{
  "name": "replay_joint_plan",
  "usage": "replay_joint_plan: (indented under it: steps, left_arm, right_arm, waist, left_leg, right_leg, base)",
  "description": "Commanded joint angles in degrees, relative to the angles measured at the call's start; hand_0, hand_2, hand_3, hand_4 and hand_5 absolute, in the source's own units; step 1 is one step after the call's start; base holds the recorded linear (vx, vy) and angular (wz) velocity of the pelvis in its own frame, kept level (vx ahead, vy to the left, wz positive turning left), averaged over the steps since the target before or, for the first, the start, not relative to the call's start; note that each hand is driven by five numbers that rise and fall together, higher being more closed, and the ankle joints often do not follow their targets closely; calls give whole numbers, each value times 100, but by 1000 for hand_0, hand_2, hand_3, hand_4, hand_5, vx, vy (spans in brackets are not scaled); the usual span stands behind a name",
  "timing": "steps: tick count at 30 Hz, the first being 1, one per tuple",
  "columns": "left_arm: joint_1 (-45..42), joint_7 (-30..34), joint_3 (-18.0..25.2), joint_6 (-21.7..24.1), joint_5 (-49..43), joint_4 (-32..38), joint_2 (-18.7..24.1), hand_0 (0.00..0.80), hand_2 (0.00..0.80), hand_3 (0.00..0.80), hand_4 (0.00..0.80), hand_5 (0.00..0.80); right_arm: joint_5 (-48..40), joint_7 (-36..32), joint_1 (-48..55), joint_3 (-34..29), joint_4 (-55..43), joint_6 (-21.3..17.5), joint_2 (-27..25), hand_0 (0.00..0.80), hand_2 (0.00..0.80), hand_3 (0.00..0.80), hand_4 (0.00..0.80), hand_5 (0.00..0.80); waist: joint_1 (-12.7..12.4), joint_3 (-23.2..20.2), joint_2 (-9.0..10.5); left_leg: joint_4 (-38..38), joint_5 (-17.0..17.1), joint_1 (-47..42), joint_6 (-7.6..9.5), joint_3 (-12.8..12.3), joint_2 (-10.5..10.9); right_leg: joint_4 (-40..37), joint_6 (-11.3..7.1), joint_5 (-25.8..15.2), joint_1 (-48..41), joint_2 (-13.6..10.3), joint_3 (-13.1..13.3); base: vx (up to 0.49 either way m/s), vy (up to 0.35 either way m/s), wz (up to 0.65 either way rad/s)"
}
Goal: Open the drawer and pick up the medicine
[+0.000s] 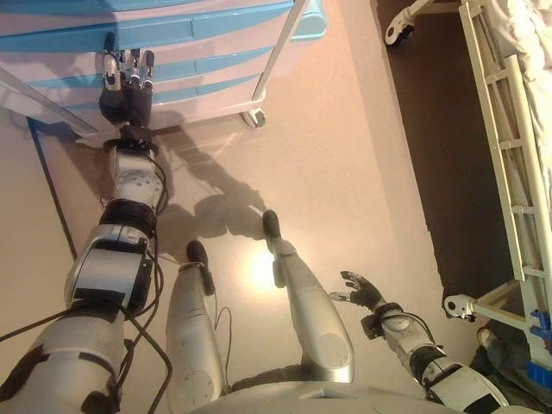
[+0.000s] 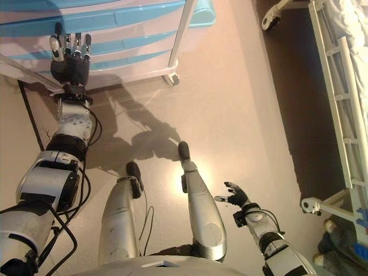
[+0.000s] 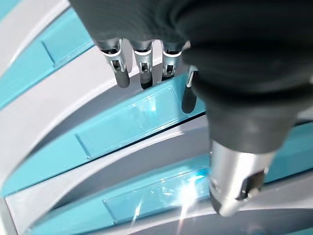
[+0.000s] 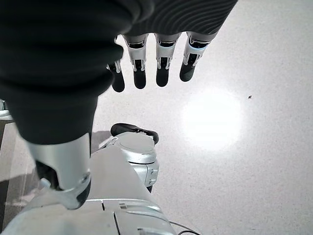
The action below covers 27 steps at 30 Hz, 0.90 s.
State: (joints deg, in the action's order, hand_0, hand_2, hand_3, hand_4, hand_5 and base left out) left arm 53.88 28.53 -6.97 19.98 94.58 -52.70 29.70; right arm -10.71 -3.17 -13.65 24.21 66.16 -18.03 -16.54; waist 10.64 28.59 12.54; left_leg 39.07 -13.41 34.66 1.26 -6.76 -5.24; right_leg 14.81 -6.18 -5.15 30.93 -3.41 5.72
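A wheeled cabinet with white and light-blue drawer fronts stands at the far left. All its drawers look closed. My left hand is raised in front of the drawer fronts, fingers straight and open, close to a blue drawer strip; the left wrist view shows the fingertips just short of it. My right hand hangs low at my right side, open and empty, over the floor. No medicine shows in any view.
A white bed frame on castors runs along the right side over dark flooring. The cabinet's castor rests on the pale floor. A blue object lies at the lower right by the bed.
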Motion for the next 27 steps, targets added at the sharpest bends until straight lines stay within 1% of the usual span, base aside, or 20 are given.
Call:
replay_joint_plan:
  steps: [1, 2, 3, 6, 8, 16, 17, 18, 19, 20, 27]
  left_arm:
    - [1226, 1145, 11, 136, 322, 637, 557, 0, 0, 0, 0, 0]
    - [1259, 1220, -9, 98, 364, 700, 550, 0, 0, 0, 0, 0]
    - [1295, 1405, -37, -61, 446, 807, 537, 0, 0, 0, 0, 0]
    - [1313, 1601, -68, -289, 542, 989, 502, 0, 0, 0, 0, 0]
    - [1325, 1682, -128, -393, 602, 1146, 495, 0, 0, 0, 0, 0]
    - [1459, 2075, -271, -660, 769, 1250, 522, 0, 0, 0, 0, 0]
    - [1479, 2139, -294, -665, 810, 1239, 515, 254, 254, 254, 254, 254]
    - [1496, 2209, -308, -664, 853, 1225, 519, 464, 464, 464, 464, 464]
    - [1511, 2316, -321, -650, 908, 1213, 526, 618, 618, 618, 618, 618]
    - [1525, 2414, -345, -613, 952, 1197, 538, 800, 800, 800, 800, 800]
    - [1438, 2700, -393, -776, 1167, 1267, 497, 800, 800, 800, 800, 800]
  right_arm:
    - [-220, -68, 398, 259, -140, -146, -189, 0, 0, 0, 0, 0]
    - [-234, -73, 394, 266, -140, -144, -188, 0, 0, 0, 0, 0]
    - [-245, -85, 383, 279, -146, -139, -187, 0, 0, 0, 0, 0]
    - [-272, -102, 374, 307, -163, -134, -179, 0, 0, 0, 0, 0]
    - [-278, -98, 388, 317, -216, -100, -183, 0, 0, 0, 0, 0]
    - [-332, -114, 384, 371, -232, 2, -148, 0, 0, 0, 0, 0]
    - [-352, -114, 385, 392, -227, 5, -140, 0, 0, 0, 0, 0]
    - [-354, -121, 390, 392, -227, 12, -132, 0, 0, 0, 0, 0]
    - [-341, -133, 391, 386, -214, 6, -122, 0, 0, 0, 0, 0]
    - [-343, -155, 394, 396, -196, -8, -122, 0, 0, 0, 0, 0]
    - [-266, -114, 389, 471, -239, 30, -85, 0, 0, 0, 0, 0]
  waist:
    - [-51, -186, -79]
    - [-50, -189, -77]
    - [-55, -192, -70]
    - [-67, -197, -64]
    - [-76, -209, -52]
    - [-118, -225, -16]
    - [-121, -225, -14]
    - [-123, -227, -9]
    - [-130, -228, -5]
    - [-139, -229, 2]
    - [-188, -224, 20]
  left_leg:
    - [-489, -388, -329, 229, -355, 342]
    - [-489, -395, -340, 234, -358, 342]
    - [-495, -405, -356, 236, -364, 338]
    - [-545, -404, -410, 246, -371, 341]
    - [-588, -397, -446, 253, -372, 340]
    - [-653, -392, -515, 276, -353, 345]
    - [-658, -390, -524, 279, -346, 348]
    - [-663, -393, -542, 283, -348, 349]
    - [-668, -390, -548, 285, -347, 355]
    - [-681, -381, -552, 282, -335, 355]
    - [-803, -293, -620, 261, -313, 360]
  right_leg:
    - [3, 321, 158, -132, 250, -215]
    - [-1, 321, 161, -147, 254, -208]
    - [-18, 323, 160, -169, 257, -199]
    - [-44, 326, 162, -216, 278, -177]
    - [-72, 322, 157, -255, 283, -167]
    - [-152, 325, 136, -359, 294, -166]
    - [-158, 324, 132, -371, 296, -163]
    - [-163, 322, 134, -389, 296, -169]
    - [-175, 321, 132, -405, 295, -173]
    - [-190, 321, 129, -425, 295, -172]
    - [-243, 333, 137, -519, 315, -199]
  base:
    - [0, 0, 0]
    - [0, 0, 0]
    - [0, 0, 0]
    - [15, -23, 0]
    - [20, -38, 1]
    - [3, -44, 2]
    - [4, -34, 3]
    - [3, -35, 2]
    - [2, -39, 2]
    - [0, -36, 2]
    - [-6, -11, 2]
